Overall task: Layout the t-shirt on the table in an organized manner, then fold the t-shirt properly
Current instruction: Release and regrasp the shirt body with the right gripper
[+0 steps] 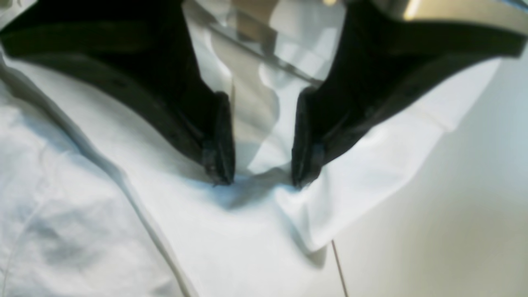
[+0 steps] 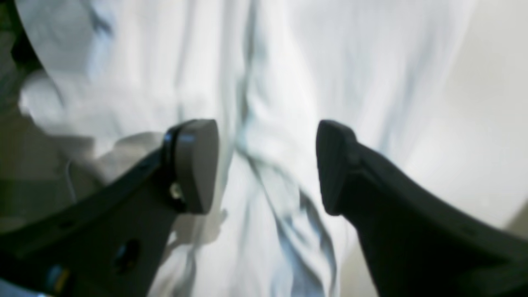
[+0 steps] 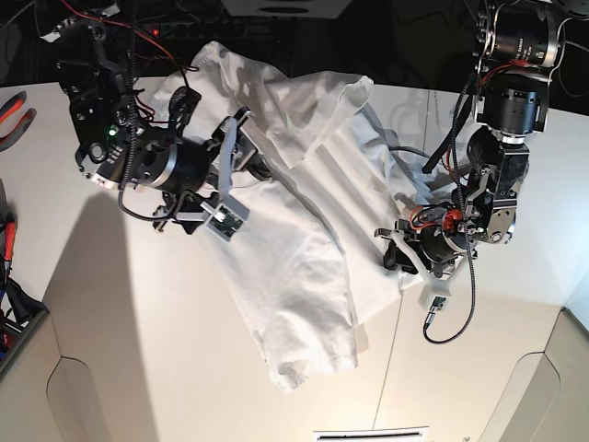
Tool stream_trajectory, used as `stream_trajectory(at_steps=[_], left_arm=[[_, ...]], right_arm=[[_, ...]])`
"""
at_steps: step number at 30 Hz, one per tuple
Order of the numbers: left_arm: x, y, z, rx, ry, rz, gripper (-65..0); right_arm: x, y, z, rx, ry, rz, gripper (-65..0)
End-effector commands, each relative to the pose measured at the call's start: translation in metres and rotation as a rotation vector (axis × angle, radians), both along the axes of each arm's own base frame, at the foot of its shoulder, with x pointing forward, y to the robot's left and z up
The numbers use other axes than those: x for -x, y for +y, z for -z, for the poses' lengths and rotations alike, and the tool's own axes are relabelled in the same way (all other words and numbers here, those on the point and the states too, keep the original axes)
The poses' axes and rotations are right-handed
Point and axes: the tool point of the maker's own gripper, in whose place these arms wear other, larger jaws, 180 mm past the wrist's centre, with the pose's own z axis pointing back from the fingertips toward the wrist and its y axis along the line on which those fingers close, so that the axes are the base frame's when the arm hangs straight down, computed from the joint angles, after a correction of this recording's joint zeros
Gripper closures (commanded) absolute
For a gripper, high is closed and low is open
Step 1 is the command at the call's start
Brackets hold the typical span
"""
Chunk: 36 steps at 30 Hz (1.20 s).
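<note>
- Two grippers work over one t-shirt (image 3: 294, 249), which lies crumpled and slanted across the table (image 3: 138, 350), with its upper part bunched near the far edge and a hem end pointing to the near side.
- The right gripper (image 2: 266, 165) hangs above the middle of the cloth with its jaws spread wide; nothing is between them, so it is released.
- The left gripper (image 1: 260, 173) stands with its fingertips pressed down on the edge of the cloth, a gap between the jaws. Some cloth sits between the tips, but I cannot tell if it is really pinched or only pushed.
- I judge the step is spreading the shirt flat, not yet folding.
- To do it well, each gripper should take only one layer at an edge or a corner, and both should pull apart gently and low over the table, so that the wrinkles go out and the shirt does not slide off.
</note>
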Motion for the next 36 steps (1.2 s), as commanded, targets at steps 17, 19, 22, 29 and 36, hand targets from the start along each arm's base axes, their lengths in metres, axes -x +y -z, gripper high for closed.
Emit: stream_trajectory(at_steps=[17,19,22,29,36], left_arm=[[-0.015,-0.010,-0.017,0.031,-0.058,0.001,-26.9],[-0.015,-0.009,-0.017,0.031,-0.058,0.001,-26.9],[-0.015,-0.009,-0.017,0.030,-0.058,0.001,-26.9],[-0.014,-0.008,-0.015,0.015,-0.055,0.005,-26.9],[-0.012,-0.006,-0.012,-0.006,-0.049,0.010,-26.9]], right_arm=[[-0.068,0.058,0.068,0.287,-0.078,0.059,-35.5],[-0.074,0.055,0.070,0.303,-0.075,0.063,-24.1],[-0.082,0.051,0.066,0.310,-0.089,0.084,-6.7],[-0.107,0.033,0.050,0.368,-0.177,0.169,-3.0],[-0.121,0.025,0.041,0.364,-0.194,0.214,-14.3]])
